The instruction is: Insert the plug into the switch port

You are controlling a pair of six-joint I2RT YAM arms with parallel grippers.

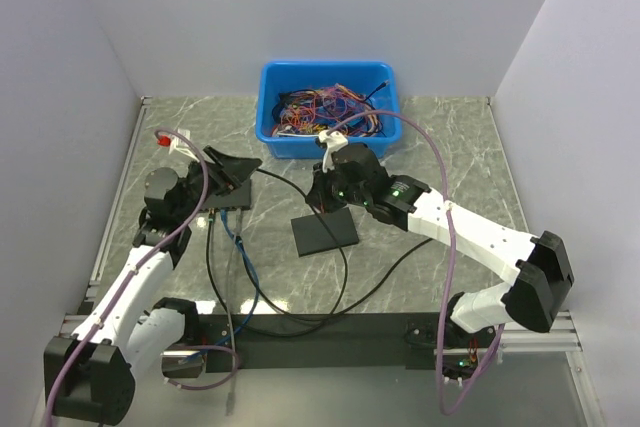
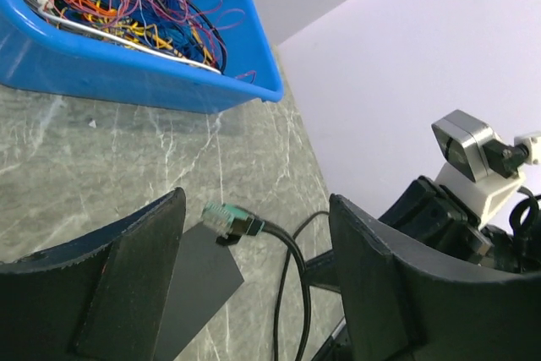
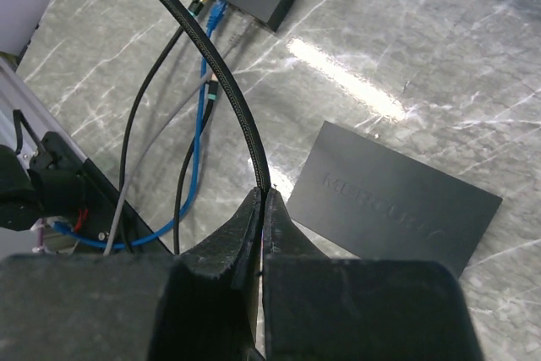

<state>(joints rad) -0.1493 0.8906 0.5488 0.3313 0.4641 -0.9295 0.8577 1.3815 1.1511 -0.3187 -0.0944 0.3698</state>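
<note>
Gap between plug point(image 2: 226, 218) and port row point(image 3: 215, 4), not yet closed. Right tool point(image 3: 261, 200) pinched shut on black cable point(image 3: 221, 82), back from plug. Plug itself aloft, clear of bench point(image 1: 440, 137). Left tool point(image 2: 254, 202) spread wide and empty, plug visible beyond its fingers.

In top view: switch point(image 1: 232, 197) at 9 o'clock from right tool, apart from it. Slab point(image 1: 323, 232) at about 5 o'clock from right tool. Left tool just beside switch, on its 12 o'clock side, so nearer of the two. Long axis of switch roughly 9-to-3, port row on its 6 o'clock edge, other leads already in.

Plug nose toward roughly 9 o'clock, judging by run of cable. Probably needs carrying round to 6 o'clock side and turning to face 12 before any push.
</note>
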